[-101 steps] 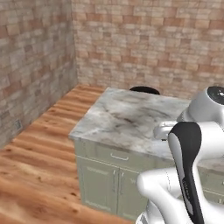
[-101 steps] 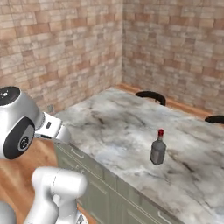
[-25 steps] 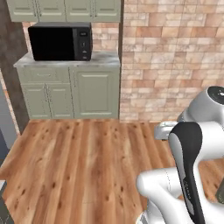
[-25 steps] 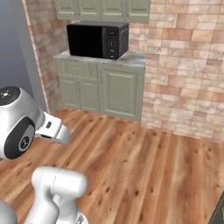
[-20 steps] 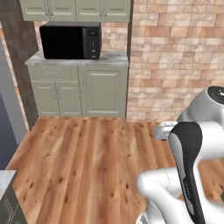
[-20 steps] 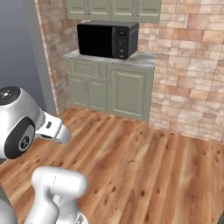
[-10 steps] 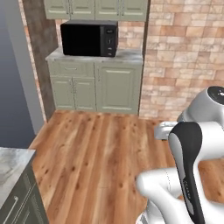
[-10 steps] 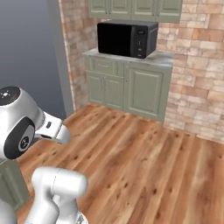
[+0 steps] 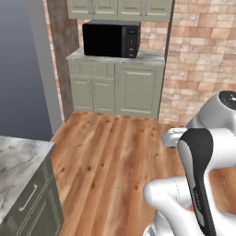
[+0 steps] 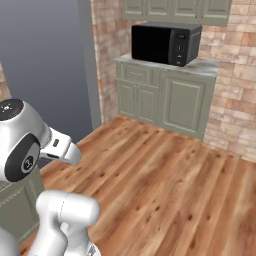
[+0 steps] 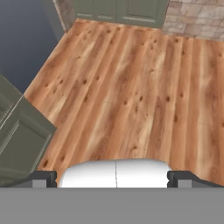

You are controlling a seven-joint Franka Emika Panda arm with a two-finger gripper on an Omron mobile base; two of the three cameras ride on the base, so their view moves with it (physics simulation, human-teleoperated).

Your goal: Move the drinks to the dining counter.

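Since half a second ago the base has kept turning, so my whole picture has slid: in the left base view the black microwave (image 9: pixel 112 38) now sits nearer the middle, and much more of the marble-topped counter corner (image 9: pixel 18 162) has come in at lower left.

Working left to right in that view, I see that counter corner with its sage green cabinet fronts (image 9: pixel 32 207), then a flat grey wall (image 9: pixel 20 69), then the microwave on a short marble worktop (image 9: pixel 115 56) over sage green base cabinets (image 9: pixel 117 87), and a brick wall (image 9: pixel 203 60) to the right. A wooden floor (image 9: pixel 110 161) lies between the corner and those cabinets. I cannot tell whether this corner belongs to the dining counter.

In the hand view the gripper (image 11: pixel 116 179) points down at bare floor, its two dark fingertips (image 11: pixel 41 178) standing as far apart as they go with nothing between them. A green cabinet side (image 11: pixel 19 140) sits to its left.

I cannot say where the drinks are from these views.
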